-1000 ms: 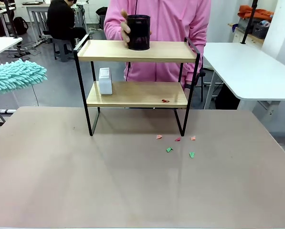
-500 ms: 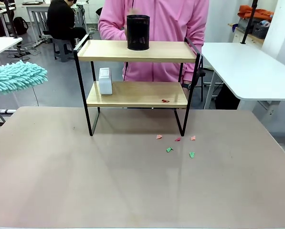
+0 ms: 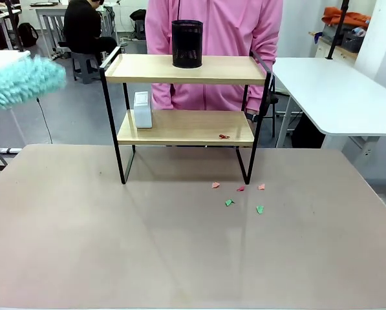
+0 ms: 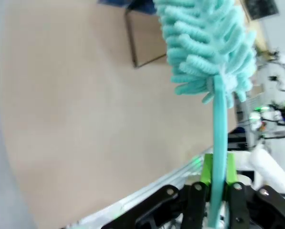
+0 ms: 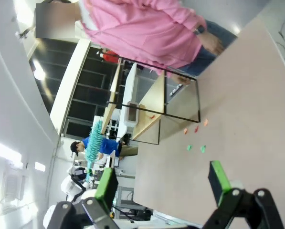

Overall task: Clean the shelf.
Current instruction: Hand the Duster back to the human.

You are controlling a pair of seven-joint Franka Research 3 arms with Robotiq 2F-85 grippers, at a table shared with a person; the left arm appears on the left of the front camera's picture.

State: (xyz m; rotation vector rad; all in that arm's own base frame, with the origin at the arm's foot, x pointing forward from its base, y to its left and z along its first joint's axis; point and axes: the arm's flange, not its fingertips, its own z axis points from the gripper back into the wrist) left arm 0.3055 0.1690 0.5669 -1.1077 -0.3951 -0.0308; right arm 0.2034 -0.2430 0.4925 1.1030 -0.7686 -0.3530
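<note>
Left pincer (image 4: 217, 183) is clamped on the teal handle of the duster (image 3: 21, 81), whose fluffy head stands out ahead of the fingers. The shelf (image 3: 231, 69) lies well beyond that head. Recommended: lay the head flat on the top board and sweep along it, steering around the black mesh cup (image 3: 187, 44), then clear the red scrap (image 3: 224, 136) off the lower board. The left arm carries the duster raised, apart from the frame. Right pincer (image 5: 161, 183) stands wide open and empty, with the shelf far ahead of it.

Upper left, the fluffy turquoise microfibre duster (image 3: 18, 84) is blurred and cut by the frame's edge. The tiny red scrap (image 3: 224, 136) just right of centre is too small to identify.
</note>
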